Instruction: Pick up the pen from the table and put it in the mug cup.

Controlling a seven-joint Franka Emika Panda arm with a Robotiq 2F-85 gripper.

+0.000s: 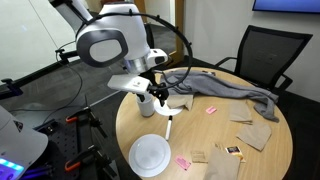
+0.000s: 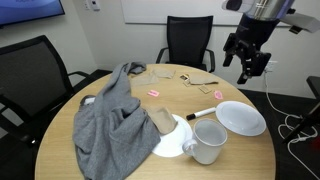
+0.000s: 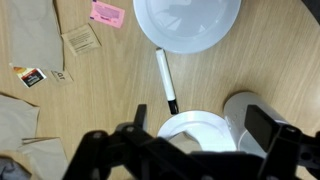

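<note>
The pen (image 3: 165, 78) lies flat on the light wood table (image 3: 100, 100), whitish with its dark end (image 3: 172, 104) toward the flat white plate (image 3: 190, 130). It also shows in both exterior views (image 2: 205, 113) (image 1: 169, 127). The small white mug cup (image 3: 243, 112) stands upright beside the plate, and shows in an exterior view (image 2: 208, 143). My gripper (image 3: 196, 138) (image 2: 248, 62) is open and empty. It hangs well above the table over the plate and mug, apart from the pen.
A low white dish (image 3: 187, 20) (image 2: 240, 117) sits just past the pen. A brown paper napkin (image 2: 115, 120) covers part of the plate. Pink packets (image 3: 106, 13) and brown paper sachets (image 3: 80, 38) lie scattered. Black chairs (image 2: 190, 40) ring the table.
</note>
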